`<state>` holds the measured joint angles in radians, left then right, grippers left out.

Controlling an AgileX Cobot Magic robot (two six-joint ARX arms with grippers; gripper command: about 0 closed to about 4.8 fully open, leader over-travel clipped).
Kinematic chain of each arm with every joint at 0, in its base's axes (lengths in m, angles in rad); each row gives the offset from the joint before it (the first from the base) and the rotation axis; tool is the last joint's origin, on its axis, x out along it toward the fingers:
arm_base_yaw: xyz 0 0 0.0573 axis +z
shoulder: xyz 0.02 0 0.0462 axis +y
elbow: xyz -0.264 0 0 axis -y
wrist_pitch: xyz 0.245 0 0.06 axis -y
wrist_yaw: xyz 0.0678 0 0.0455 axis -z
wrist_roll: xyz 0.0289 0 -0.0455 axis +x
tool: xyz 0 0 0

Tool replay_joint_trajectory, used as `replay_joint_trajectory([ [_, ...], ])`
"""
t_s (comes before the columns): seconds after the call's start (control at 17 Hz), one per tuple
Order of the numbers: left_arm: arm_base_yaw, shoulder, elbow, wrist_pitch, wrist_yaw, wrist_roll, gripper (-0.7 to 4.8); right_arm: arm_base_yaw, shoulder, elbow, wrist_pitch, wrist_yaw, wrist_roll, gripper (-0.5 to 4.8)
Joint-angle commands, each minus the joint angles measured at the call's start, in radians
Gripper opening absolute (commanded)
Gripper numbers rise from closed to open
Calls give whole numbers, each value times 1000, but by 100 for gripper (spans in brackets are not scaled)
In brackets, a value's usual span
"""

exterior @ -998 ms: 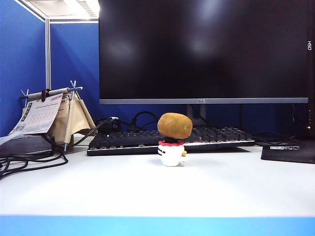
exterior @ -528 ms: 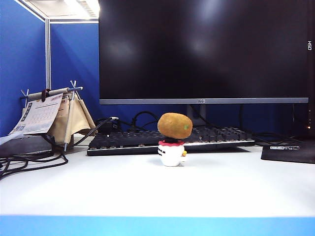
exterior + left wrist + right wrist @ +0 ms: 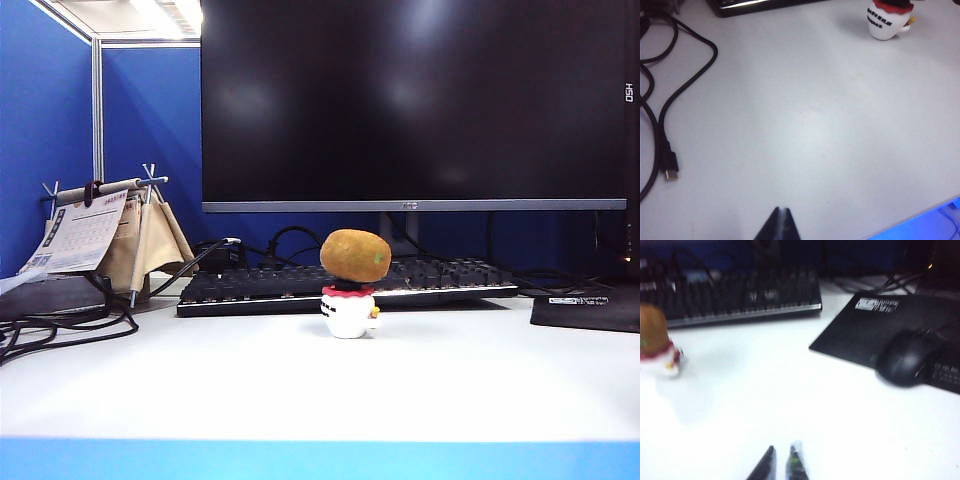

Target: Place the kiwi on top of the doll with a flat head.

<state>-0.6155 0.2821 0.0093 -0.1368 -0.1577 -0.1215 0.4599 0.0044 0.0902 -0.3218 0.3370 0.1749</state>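
Kiwi [image 3: 355, 255] sits on the doll [image 3: 349, 311], well apart from closed left gripper [image 3: 781, 220] and nearly closed right gripper [image 3: 782, 462].

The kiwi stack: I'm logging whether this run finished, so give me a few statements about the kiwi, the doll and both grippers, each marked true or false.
1. The kiwi rests on top of the doll with a flat head. True.
2. The left gripper holds the kiwi. False: it is shut on nothing, over bare table away from the doll.
3. The right gripper is clamped on the doll. False: it hangs over bare table, apart from the doll, fingers nearly together, holding nothing.
4. The doll stands upright in front of the keyboard. True.
5. A mouse sits on a black mat. True.
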Motion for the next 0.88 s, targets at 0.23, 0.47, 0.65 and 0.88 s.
replay_joint_trajectory([
  [0.23,1,1,1,-23,2,-10,-5,1,5,-42,12,0,-52,-1],
  [0.47,1,1,1,-28,3,-10,-5,1,6,-42,11,0,-51,-1],
  [0.65,1,1,1,-28,3,-10,-5,1,5,-42,12,-11,-51,-1],
  [0.88,1,1,1,-28,3,-10,-5,1,5,-42,12,-25,-50,-1],
])
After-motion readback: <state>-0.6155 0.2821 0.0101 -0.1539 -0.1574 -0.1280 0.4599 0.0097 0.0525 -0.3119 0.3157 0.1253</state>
